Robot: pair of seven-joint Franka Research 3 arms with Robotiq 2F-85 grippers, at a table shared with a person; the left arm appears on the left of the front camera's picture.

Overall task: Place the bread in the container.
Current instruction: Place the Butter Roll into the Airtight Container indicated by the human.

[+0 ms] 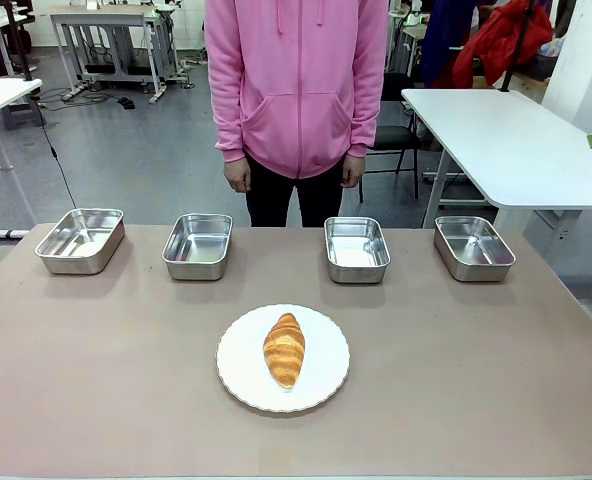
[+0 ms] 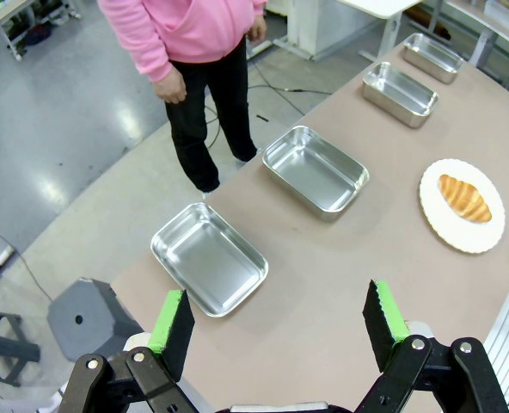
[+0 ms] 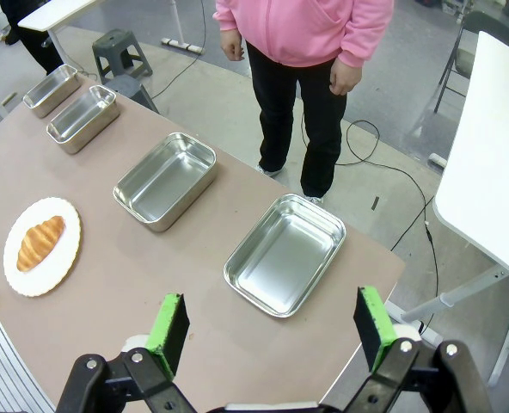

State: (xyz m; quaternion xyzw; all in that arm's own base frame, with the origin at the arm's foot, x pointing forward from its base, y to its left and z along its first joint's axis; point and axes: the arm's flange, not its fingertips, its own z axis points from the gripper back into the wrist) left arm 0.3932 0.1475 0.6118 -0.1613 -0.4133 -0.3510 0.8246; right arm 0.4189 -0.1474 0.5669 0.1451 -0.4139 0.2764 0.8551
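The bread [image 1: 284, 349], a golden-brown croissant, lies on a round white plate [image 1: 234, 360] in the middle of the table. Behind it, several look-alike steel trays stand in a row along the far edge [image 1: 80, 240] [image 1: 198, 245] [image 1: 357, 249] [image 1: 473, 247]; I cannot tell which one is the container. My left gripper [image 2: 279, 318] hangs open high above the table's left end, short of the leftmost tray [image 2: 208, 258], with the bread [image 2: 465, 198] far off. My right gripper [image 3: 272, 323] is open above the right end, near the rightmost tray [image 3: 285, 254]. All trays are empty.
A person in a pink hoodie [image 1: 296, 80] stands at the far side, hands down by the hips. A white table [image 1: 516, 140] stands beyond the right end, a grey stool [image 2: 87, 318] off the left corner.
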